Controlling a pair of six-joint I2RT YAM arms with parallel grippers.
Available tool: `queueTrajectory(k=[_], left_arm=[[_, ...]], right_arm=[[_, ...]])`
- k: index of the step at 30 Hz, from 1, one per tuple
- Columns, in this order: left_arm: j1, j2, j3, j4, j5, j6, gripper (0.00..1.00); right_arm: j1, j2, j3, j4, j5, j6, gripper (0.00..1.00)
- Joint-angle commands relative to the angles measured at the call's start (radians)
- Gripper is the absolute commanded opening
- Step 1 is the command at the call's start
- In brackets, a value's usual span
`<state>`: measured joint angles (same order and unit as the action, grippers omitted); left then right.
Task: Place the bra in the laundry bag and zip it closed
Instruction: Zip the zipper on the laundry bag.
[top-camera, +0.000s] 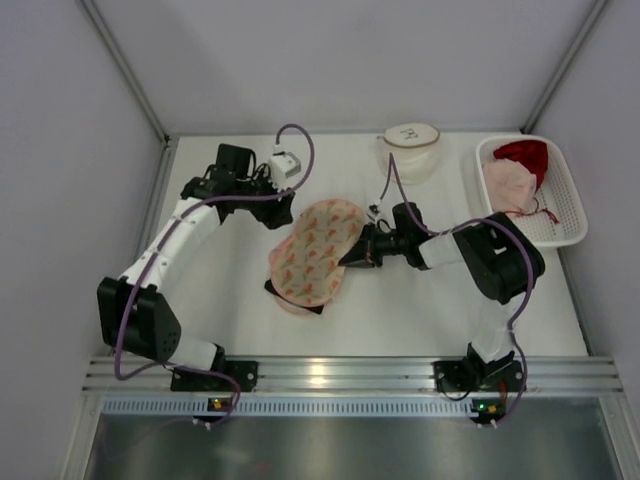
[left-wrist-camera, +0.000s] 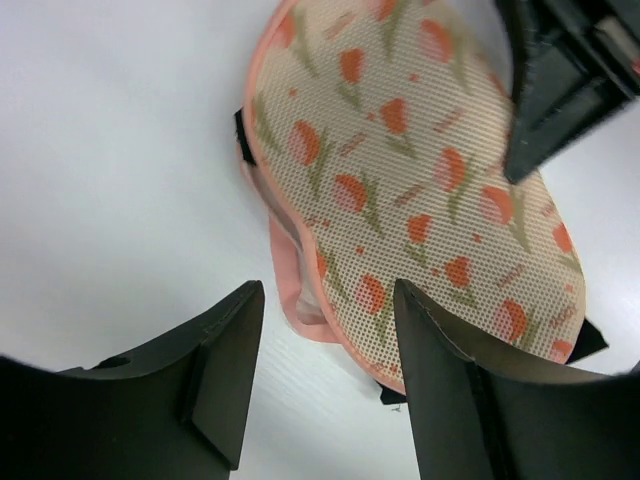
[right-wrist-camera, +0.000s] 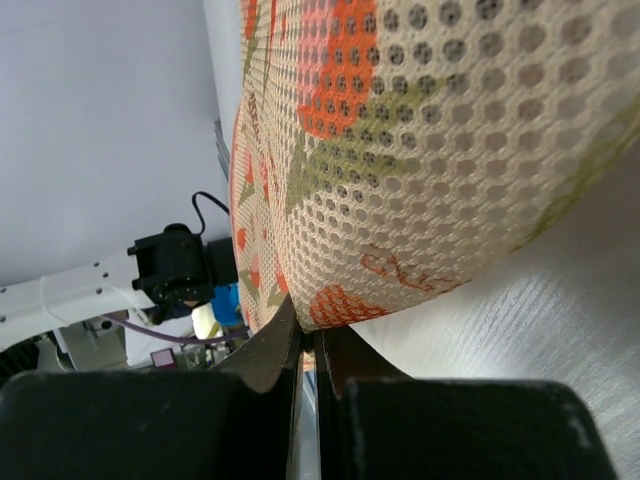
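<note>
On the table (top-camera: 420, 310), the laundry bag (top-camera: 315, 250) is tulip-printed, pink-trimmed mesh.

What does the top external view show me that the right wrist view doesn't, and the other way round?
Only the top external: the whole table layout, the white basket at the right holding a red garment and a pink garment, a round white container at the back, and black fabric poking out from under the laundry bag. Only the right wrist: the right jaws shut on the bag's mesh edge, close up. Both: the bag and the left arm.
</note>
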<state>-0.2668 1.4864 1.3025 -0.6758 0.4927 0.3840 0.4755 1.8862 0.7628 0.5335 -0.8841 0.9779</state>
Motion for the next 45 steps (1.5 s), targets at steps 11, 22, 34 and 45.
queueTrajectory(k=[11, 22, 34, 45], left_arm=[[-0.455, -0.406, -0.474, 0.111, -0.281, 0.386, 0.83], [-0.856, -0.019, -0.162, -0.088, -0.433, 0.628, 0.63], [-0.923, 0.281, 0.064, -0.330, -0.579, 0.651, 0.56], [-0.939, 0.364, 0.078, -0.340, -0.571, 0.630, 0.54]], right_arm=[[0.006, 0.010, 0.039, -0.036, -0.027, -0.024, 0.00], [0.006, 0.019, 0.058, -0.076, -0.029, -0.022, 0.00], [0.003, 0.036, 0.069, -0.087, -0.033, -0.005, 0.00], [0.002, 0.044, 0.076, -0.093, -0.030, 0.001, 0.00]])
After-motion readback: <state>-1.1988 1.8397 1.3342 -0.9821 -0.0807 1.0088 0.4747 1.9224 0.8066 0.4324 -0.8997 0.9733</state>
